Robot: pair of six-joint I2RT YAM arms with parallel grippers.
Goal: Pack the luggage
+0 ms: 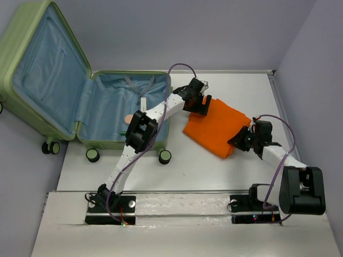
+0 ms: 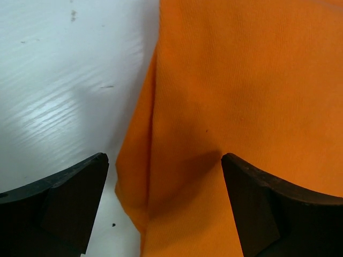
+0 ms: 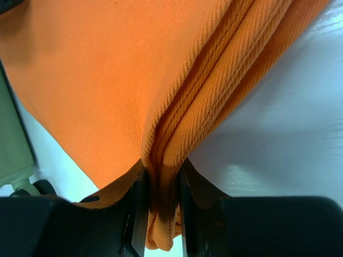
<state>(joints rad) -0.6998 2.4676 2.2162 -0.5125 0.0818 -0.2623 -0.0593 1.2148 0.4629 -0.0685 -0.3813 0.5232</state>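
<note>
The light green luggage (image 1: 32, 80) lies open at the back left, its blue-lined lid raised and its base (image 1: 115, 110) flat on the table. A folded orange cloth (image 1: 217, 126) lies on the white table to its right. My left gripper (image 1: 199, 104) hangs open over the cloth's far left corner; in the left wrist view its fingers (image 2: 69, 203) straddle the cloth's edge (image 2: 161, 176). My right gripper (image 1: 241, 140) is shut on the cloth's near right edge; the right wrist view shows the folded layers (image 3: 163, 209) pinched between the jaws.
Small items (image 1: 128, 119) lie inside the luggage base. Its black wheels (image 1: 165, 156) stand at the near edge, close to the left arm. Grey walls close in the back and right. The table's front rail (image 1: 177, 194) runs between the arm bases.
</note>
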